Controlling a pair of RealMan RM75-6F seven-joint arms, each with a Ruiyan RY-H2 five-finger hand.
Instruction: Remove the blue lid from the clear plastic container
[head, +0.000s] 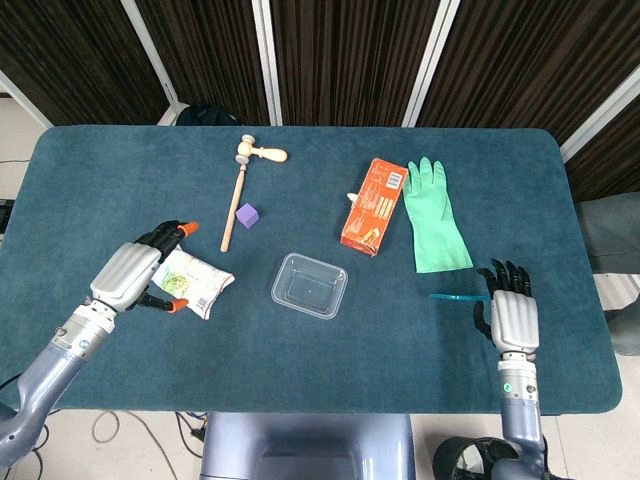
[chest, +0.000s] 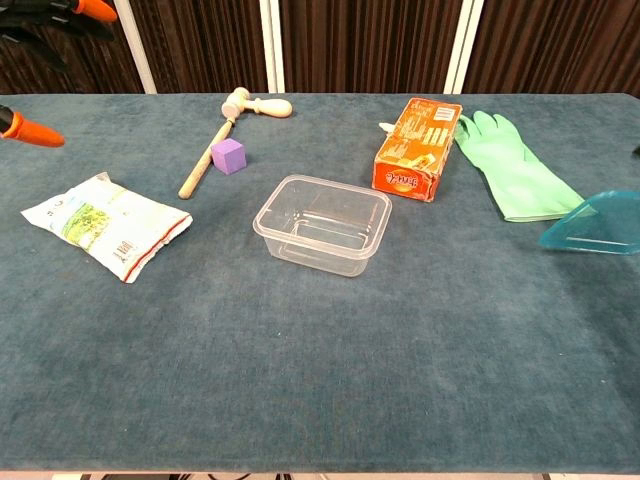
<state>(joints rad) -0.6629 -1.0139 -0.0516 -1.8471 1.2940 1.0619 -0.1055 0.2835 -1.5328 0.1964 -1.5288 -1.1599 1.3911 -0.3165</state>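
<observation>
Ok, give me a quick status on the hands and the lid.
Right hand has just let go of blue lid, off to the right. Left hand open above snack packet. Clear container uncovered, nothing near it.

A wooden mallet (chest: 228, 122) lies at upper left of centre on the blue surface (chest: 320, 380), a purple cube (chest: 229, 156) just beside its handle. A snack bag (chest: 105, 225) lies flat at left. An orange box (chest: 419, 148) sits upper right, a green glove (chest: 515, 178) beside it.
</observation>
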